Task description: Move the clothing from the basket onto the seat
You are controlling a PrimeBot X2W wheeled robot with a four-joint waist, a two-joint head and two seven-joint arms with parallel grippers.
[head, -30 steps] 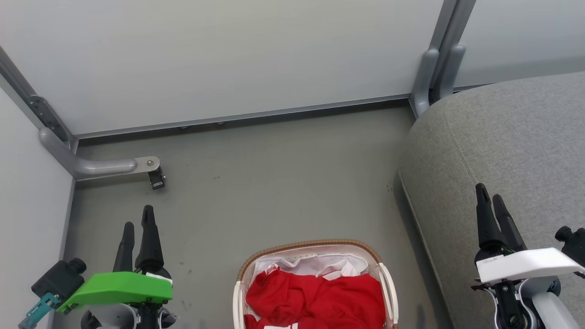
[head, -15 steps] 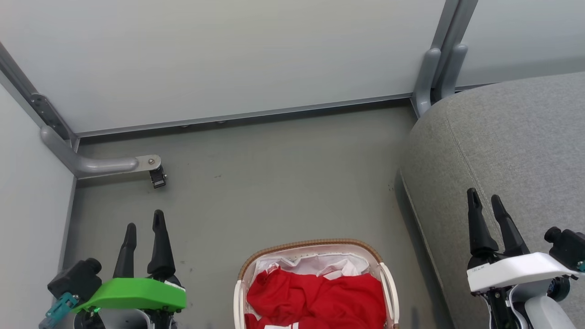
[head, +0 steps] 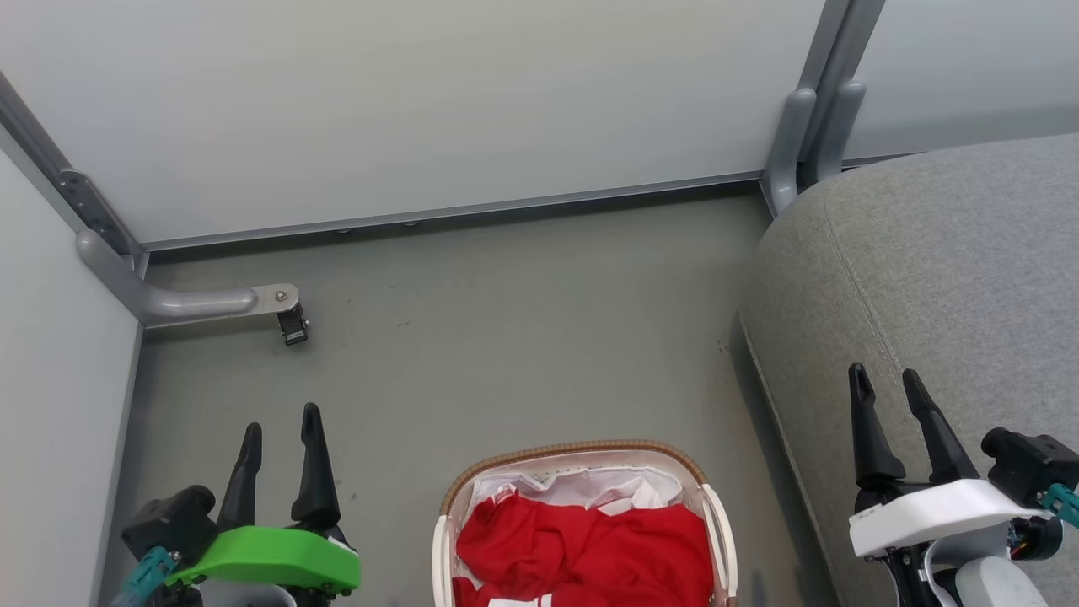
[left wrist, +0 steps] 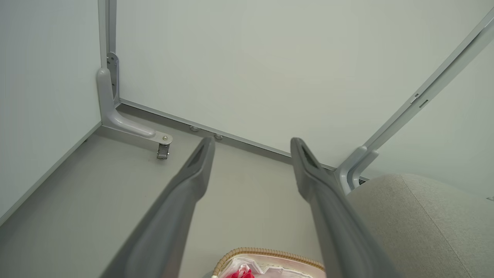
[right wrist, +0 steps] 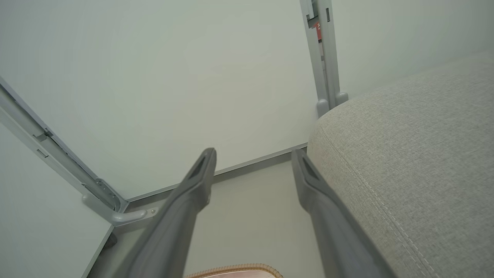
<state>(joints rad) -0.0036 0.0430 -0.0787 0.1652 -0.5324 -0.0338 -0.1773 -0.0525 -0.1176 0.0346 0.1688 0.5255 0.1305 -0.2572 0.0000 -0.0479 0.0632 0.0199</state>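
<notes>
— What's the room like?
— A dull grey floor (head: 523,337), with pale wall panels (head: 421,110) in metal frames.
— What's changed?
— The left gripper (head: 281,417) and right gripper (head: 884,371) sit lower than a second ago. Their fingers have stayed apart, holding nothing.
— And the clothing (head: 590,548)?
— It's crumpled red fabric in the oval basket (head: 573,448) with the woven brown rim, near the seat (head: 944,270), which is grey, rounded and stitched.

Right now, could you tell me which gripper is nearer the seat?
The right gripper, the white-cased one: it shows against the grey seat, while the green-cased left gripper sits across the basket, over the floor.
</notes>
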